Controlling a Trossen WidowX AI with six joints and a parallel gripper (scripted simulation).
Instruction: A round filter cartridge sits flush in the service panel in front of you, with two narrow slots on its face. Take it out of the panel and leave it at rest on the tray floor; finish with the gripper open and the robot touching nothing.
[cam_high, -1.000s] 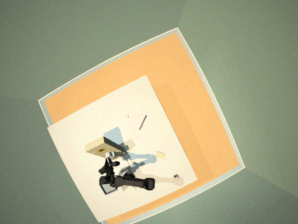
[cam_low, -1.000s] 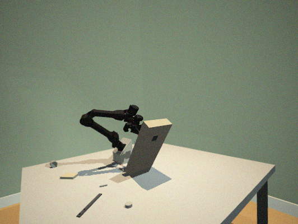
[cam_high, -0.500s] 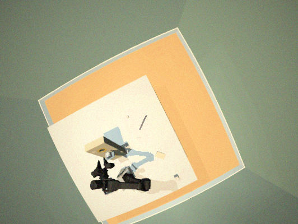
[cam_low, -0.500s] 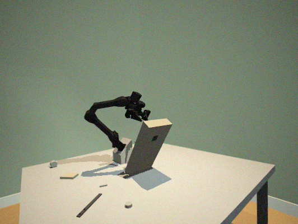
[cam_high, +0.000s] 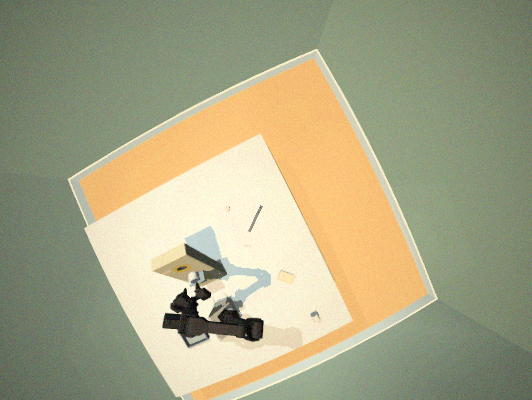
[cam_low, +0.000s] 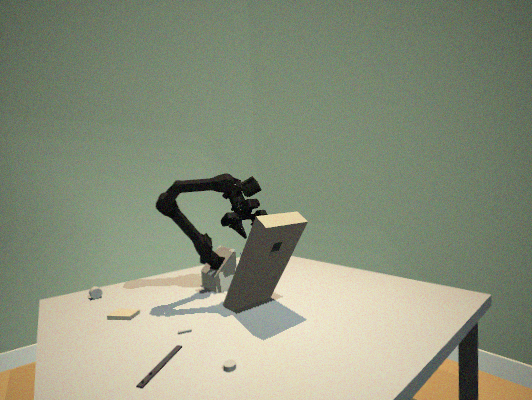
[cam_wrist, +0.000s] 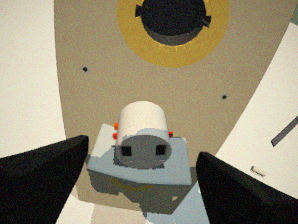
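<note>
The tan service panel (cam_high: 172, 260) (cam_low: 265, 260) (cam_wrist: 87, 43) leans on the table. Its yellow-ringed socket (cam_wrist: 133, 23) (cam_high: 180, 269) is an empty dark hole. The round filter cartridge (cam_wrist: 143, 119) (cam_high: 192, 276) is white, and its grey face with two slots is turned toward the wrist camera. It is out of the panel, below the socket, over a pale grey-blue patch (cam_wrist: 107, 156) at the panel's foot. My gripper (cam_wrist: 144, 152) (cam_high: 196, 288) (cam_low: 241, 226) is open. Its fingers stand wide on either side of the cartridge and clear of it. The panel hides the cartridge in the exterior view.
A dark thin strip (cam_high: 255, 218) (cam_low: 159, 366) (cam_wrist: 285, 131), a flat tan block (cam_high: 286, 277) (cam_low: 123, 314), a small disc (cam_low: 229, 365) and a small grey knob (cam_low: 95, 292) (cam_high: 314, 315) lie on the white table. The arm's base (cam_low: 219, 275) stands close behind the panel.
</note>
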